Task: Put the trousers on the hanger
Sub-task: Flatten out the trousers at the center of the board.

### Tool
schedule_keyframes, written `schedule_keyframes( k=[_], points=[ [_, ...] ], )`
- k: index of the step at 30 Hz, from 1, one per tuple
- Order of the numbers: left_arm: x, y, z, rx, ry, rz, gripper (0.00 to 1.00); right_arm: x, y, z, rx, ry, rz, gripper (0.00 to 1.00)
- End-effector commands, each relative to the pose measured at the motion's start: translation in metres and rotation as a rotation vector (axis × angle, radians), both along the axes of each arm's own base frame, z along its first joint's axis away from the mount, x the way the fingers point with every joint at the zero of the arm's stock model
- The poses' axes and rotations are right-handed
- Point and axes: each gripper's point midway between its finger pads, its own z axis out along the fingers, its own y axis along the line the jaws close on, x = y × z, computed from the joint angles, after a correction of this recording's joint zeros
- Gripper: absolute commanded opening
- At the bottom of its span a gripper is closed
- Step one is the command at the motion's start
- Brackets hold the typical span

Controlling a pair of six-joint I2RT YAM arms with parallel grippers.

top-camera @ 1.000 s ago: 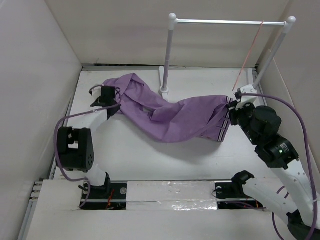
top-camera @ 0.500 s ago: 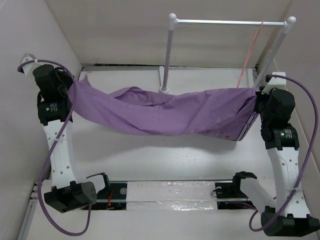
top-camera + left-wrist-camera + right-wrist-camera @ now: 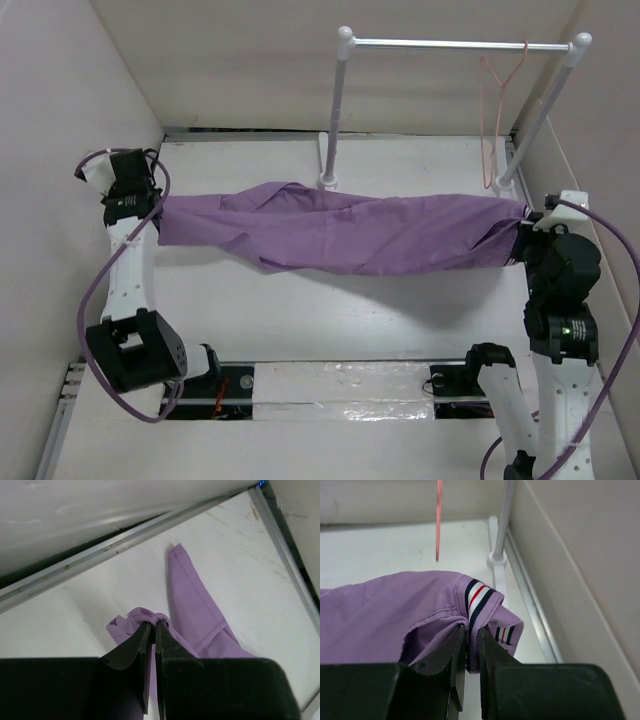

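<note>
Trousers stretched mid-air — clamped at both ends.

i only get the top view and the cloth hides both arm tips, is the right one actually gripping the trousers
Observer: Yes. The right wrist view shows the right jaws shut on the trousers, right beside the striped waistband.
Operator: and the left end
Observer: The left jaws are shut on a small bunched knot of the purple cloth; a loose flap extends beyond them.
Operator: hanger from the right wrist
Observer: Only one thin wire of the hanger shows, hanging straight down beyond the waistband, not touching the cloth.
</note>
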Motion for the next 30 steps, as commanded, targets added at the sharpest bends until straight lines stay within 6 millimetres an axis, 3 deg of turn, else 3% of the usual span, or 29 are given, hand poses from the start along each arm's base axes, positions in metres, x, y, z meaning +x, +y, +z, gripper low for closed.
schedule_keyframes(
  k=[1,3,7,9,10,11,12,13,15,16,17,18,19,21,22,23,27,28,29,30],
  points=[
    [-0.021,0.018,0.062,0.096,-0.199,0.131,0.00,0.003,0.000,-0.024,0.055,0.031,-0.016,0.00],
    [-0.036,0.030,0.059,0.141,-0.164,0.220,0.00,-0.002,0.006,-0.029,0.076,0.032,0.009,0.00],
    [-0.053,0.043,0.031,0.189,-0.074,0.305,0.00,-0.025,0.010,-0.047,0.079,0.096,0.017,0.00],
    [-0.063,0.050,0.024,0.226,-0.026,0.358,0.00,-0.037,0.019,-0.041,0.101,0.048,0.048,0.00],
    [-0.063,0.052,0.020,0.233,-0.008,0.370,0.10,-0.042,0.016,-0.040,0.125,0.036,0.019,0.00],
    [-0.063,0.054,0.020,0.246,0.007,0.371,0.19,-0.046,0.016,-0.038,0.138,0.026,0.014,0.07],
    [-0.067,0.056,0.020,0.254,0.019,0.388,0.28,-0.050,0.015,-0.035,0.145,0.000,0.002,0.21],
    [-0.066,0.055,0.023,0.251,0.004,0.385,0.48,-0.055,0.009,-0.030,0.140,-0.016,-0.033,0.22],
    [-0.067,0.055,0.031,0.252,-0.010,0.389,0.62,-0.061,0.003,-0.022,0.119,-0.028,-0.062,0.23],
    [-0.065,0.054,0.039,0.248,-0.031,0.384,0.73,-0.065,-0.001,-0.019,0.105,-0.028,-0.085,0.29],
    [-0.061,0.052,0.042,0.239,-0.046,0.355,0.78,-0.070,-0.003,-0.010,0.096,-0.046,-0.091,0.37],
    [-0.054,0.045,0.043,0.210,-0.056,0.303,0.79,-0.070,-0.001,-0.009,0.087,-0.041,-0.081,0.61],
    [-0.053,0.041,0.046,0.192,-0.080,0.282,0.76,-0.069,0.000,-0.007,0.087,-0.044,-0.068,0.70],
    [-0.032,0.017,0.051,0.183,-0.141,0.145,0.69,-0.068,0.000,0.000,0.054,-0.060,-0.059,0.82],
    [-0.032,0.007,0.049,0.200,-0.132,0.100,0.67,-0.068,-0.001,0.007,0.049,-0.080,-0.062,0.84],
    [-0.023,-0.015,0.048,0.201,-0.139,0.025,0.67,-0.067,-0.002,0.011,0.044,-0.082,-0.065,0.84],
    [0.004,-0.078,0.026,0.199,-0.105,-0.202,0.58,-0.078,-0.008,0.039,0.024,-0.128,-0.095,0.81],
    [0.014,-0.092,0.014,0.195,-0.068,-0.249,0.56,-0.076,-0.003,0.045,0.022,-0.143,-0.062,0.75],
    [0.018,-0.116,0.006,0.193,-0.042,-0.311,0.50,-0.068,0.016,0.050,0.022,-0.165,0.052,0.57],
    [0.024,-0.130,-0.001,0.179,-0.026,-0.354,0.49,-0.066,0.016,0.051,0.018,-0.167,0.054,0.44]
  ],
)
